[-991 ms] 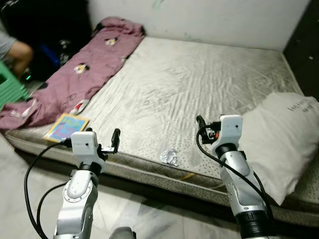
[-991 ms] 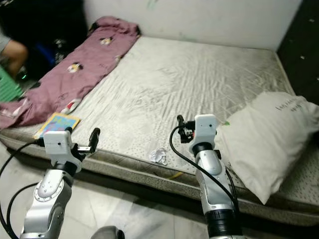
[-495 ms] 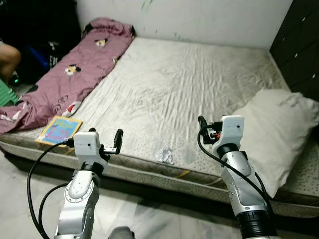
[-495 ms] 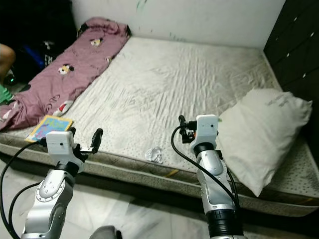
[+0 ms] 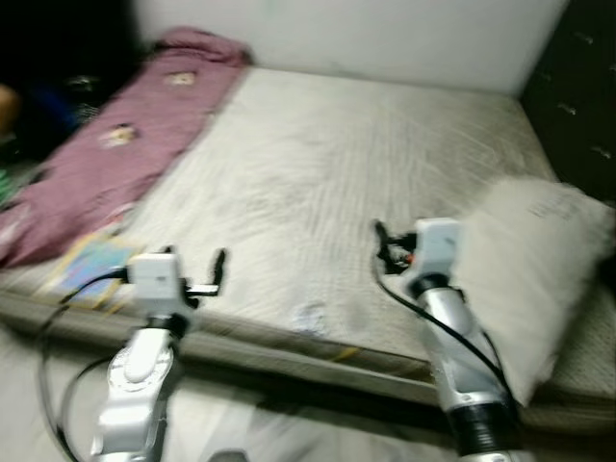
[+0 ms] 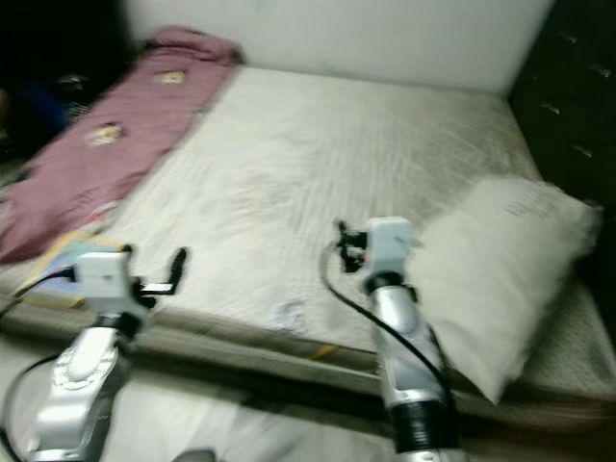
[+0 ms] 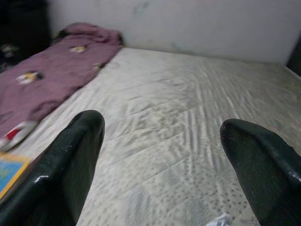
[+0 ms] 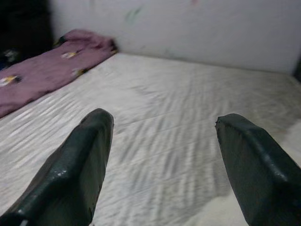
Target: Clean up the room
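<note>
Near the mattress [image 5: 366, 164] front edge lies crumpled white litter [image 5: 309, 315], between the 2 raised grippers; left gripper [image 7: 162, 155] and right gripper [image 8: 162, 155] gape wide, empty, likely readied for picking it up.

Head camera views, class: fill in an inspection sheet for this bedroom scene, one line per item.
Surface: bare mattress, creased, low on the floor.
Job's things: crumpled wrapper near the front edge; colourful book at the left corner.
Clutter: purple blanket along the left side; white pillow on the right.
Grippers: left pincer open, right pincer open, both empty above the mattress.
Cables: black cable along the right arm.
Surroundings: white wall; picture blurred.
</note>
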